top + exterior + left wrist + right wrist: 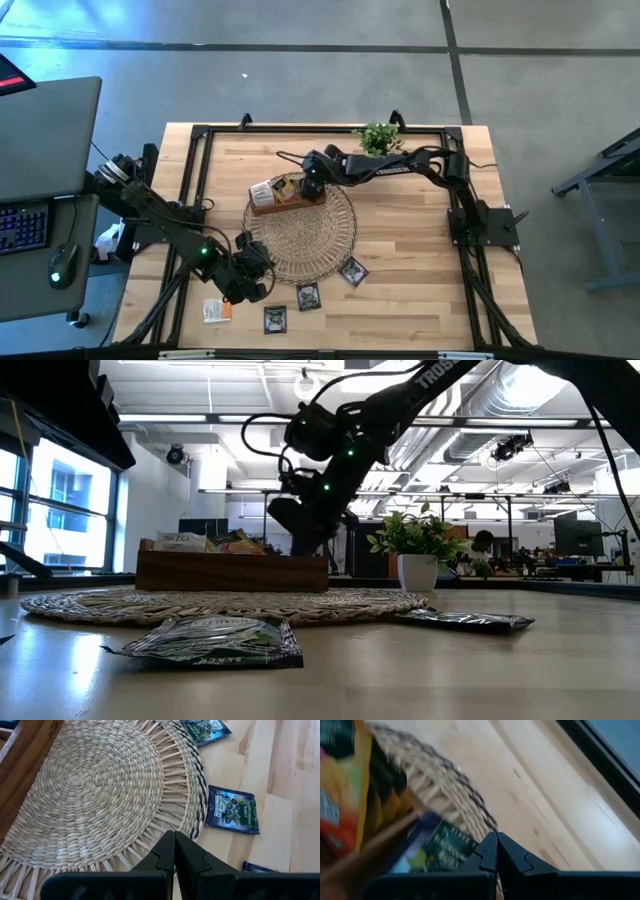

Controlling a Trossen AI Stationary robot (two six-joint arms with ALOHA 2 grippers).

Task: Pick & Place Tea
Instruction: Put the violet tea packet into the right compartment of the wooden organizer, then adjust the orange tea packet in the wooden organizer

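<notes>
Our right gripper (496, 851), clenched on a dark blue tea packet (437, 847), hangs over the brown wooden divided tray (287, 197); we lower before releasing. Left gripper (174, 851) waits clenched, empty.

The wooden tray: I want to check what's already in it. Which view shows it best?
The high view: the wooden tray sits on the woven mat's far edge, packets inside, the right gripper over it. The low view gives only its side wall and the packets' tops; the left wrist view only a corner; the right wrist view is blurred.
</notes>
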